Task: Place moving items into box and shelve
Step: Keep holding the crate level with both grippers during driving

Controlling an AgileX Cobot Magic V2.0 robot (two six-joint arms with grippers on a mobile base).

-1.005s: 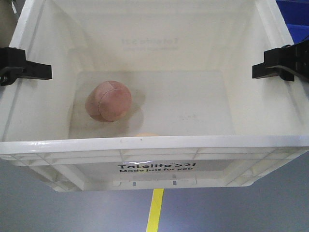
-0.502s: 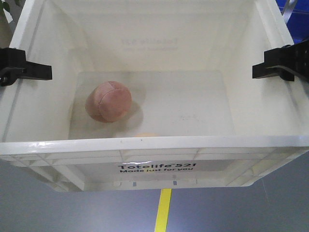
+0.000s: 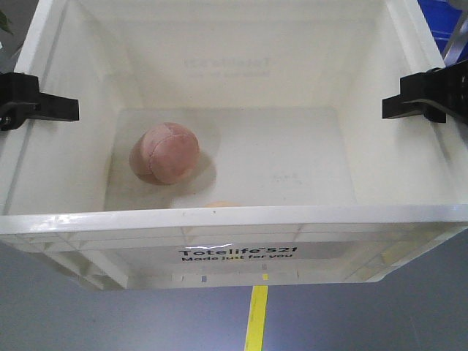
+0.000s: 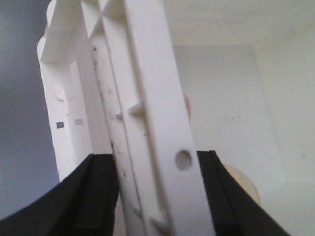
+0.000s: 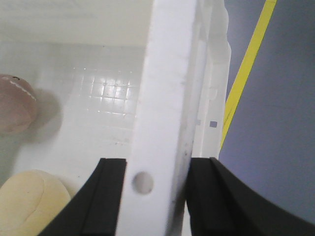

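The left claw [image 4: 156,196] pinches the left rim of the box [image 3: 234,218], which seems to be held up above the grey floor [image 3: 88,322]. Inside, the pink ball [image 3: 164,152] sits left of centre on the bottom and the yellow-orange ball [image 5: 29,201] lies against the near wall, so the loading looks done. The right claw [image 5: 155,194] pinches the right rim likewise; shelving remains, I judge, and no shelf is in view.

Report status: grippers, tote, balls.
Left gripper shut on white tote left rim, right gripper shut on right rim. Pink ball and yellow ball inside tote. No obstruction in view.
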